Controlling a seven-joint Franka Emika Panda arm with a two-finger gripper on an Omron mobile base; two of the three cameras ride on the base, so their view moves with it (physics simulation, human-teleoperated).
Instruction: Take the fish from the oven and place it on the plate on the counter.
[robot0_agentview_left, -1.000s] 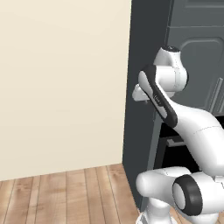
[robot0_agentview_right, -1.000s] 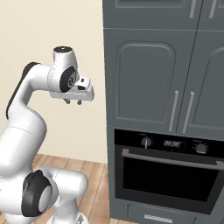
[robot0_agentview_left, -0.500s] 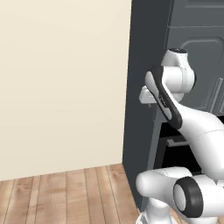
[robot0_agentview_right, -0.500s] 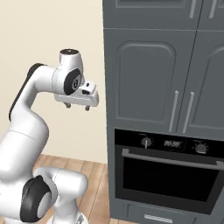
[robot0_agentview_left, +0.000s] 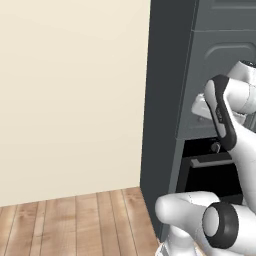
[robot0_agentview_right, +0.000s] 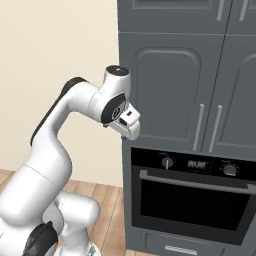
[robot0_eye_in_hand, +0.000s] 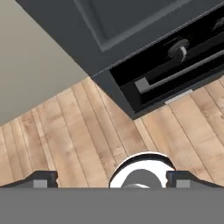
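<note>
The black oven stands low in the dark cabinet wall with its door shut and its long bar handle across the top. Its control strip carries two round knobs and a small display. In the hand view the oven lies at the upper right, a knob and handle showing. My gripper hangs in the air just left of the oven's upper corner, touching nothing. In the hand view the gripper is open, its tips far apart with floor and a round white part of my base between them. The fish is hidden. The plate and the counter are out of view.
Grey panelled cabinet doors with vertical handles rise above the oven. A beige wall stands to the left of the cabinet block. Wooden floor runs in front, and a narrow drawer front sits below the oven.
The jaws have spread from half open to wide open. The hand has swung right and a little down, closer to the cabinet wall. The base has not moved.
</note>
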